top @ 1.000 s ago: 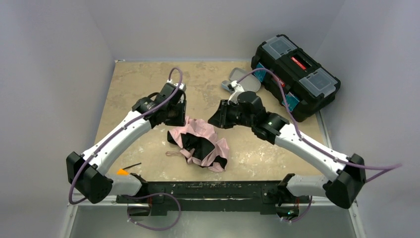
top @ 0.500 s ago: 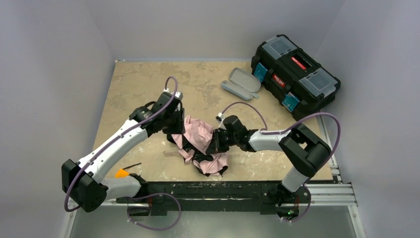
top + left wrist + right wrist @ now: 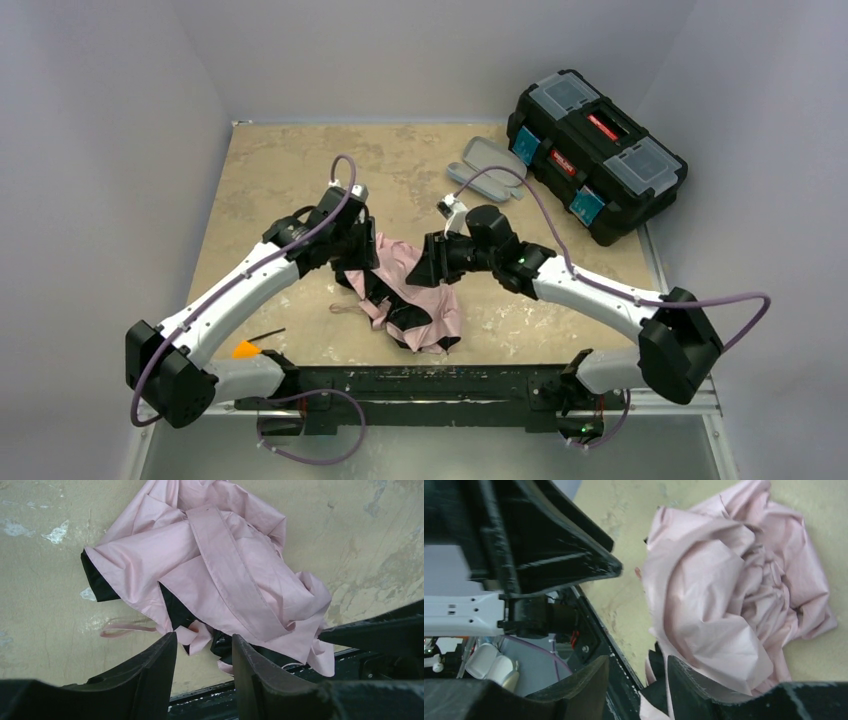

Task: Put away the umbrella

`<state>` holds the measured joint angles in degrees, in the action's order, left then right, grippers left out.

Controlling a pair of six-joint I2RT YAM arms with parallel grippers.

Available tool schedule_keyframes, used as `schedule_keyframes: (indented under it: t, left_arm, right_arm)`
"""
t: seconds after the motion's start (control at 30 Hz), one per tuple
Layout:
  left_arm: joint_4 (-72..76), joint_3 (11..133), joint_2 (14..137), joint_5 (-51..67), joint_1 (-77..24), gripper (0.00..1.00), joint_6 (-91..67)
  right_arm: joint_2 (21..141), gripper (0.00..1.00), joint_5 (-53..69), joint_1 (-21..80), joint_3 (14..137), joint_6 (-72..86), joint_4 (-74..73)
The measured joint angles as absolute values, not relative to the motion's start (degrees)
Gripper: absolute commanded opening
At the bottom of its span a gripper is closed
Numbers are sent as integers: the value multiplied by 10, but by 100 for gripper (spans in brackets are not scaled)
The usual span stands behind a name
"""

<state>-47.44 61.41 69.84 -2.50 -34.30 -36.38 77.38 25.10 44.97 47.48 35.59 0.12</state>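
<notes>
— Can any writing be read here?

— None. The black plastic toolbox with clear lid compartments [image 3: 597,155] carries a small red label [image 3: 602,126] on top of its lid, with pale marks on it, but they are too small to read.

— And its front face?

— A second red strip [image 3: 559,161] sits there, just beside a teal latch [image 3: 526,146]. Its marks are blurred too. No word, brand or number is legible in any view.

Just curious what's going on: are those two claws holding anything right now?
Left gripper: open, holding nothing.
Right gripper: open, close to the umbrella, holding nothing.
</notes>
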Motion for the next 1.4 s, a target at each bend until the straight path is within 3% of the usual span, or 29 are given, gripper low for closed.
schedule_keyframes:
  t: [0.3, 0.47, 0.57, 1.1, 1.23, 1.4]
  left_arm:
    - [-492, 615, 658, -56, -343, 46, -391]
    - [-493, 602, 599, -70, -343, 81, -404]
    - [-491, 572, 555, -76, -343, 91, -412]
    - [-493, 538, 502, -84, -343, 91, -414]
    - [-493, 535, 500, -84, -343, 91, -414]
    - [-477, 523, 482, -71, -343, 91, -414]
  right_arm:
    - [811, 50, 253, 450, 578, 333, -52]
    - [884, 48, 255, 450, 628, 329, -64]
    - [916, 47, 257, 450, 636, 328, -67]
    - [978, 25, 276, 449, 664, 331, -57]
    - [998, 0, 282, 450, 672, 335, -57]
    - [1001, 0, 295, 449, 676, 334, -53]
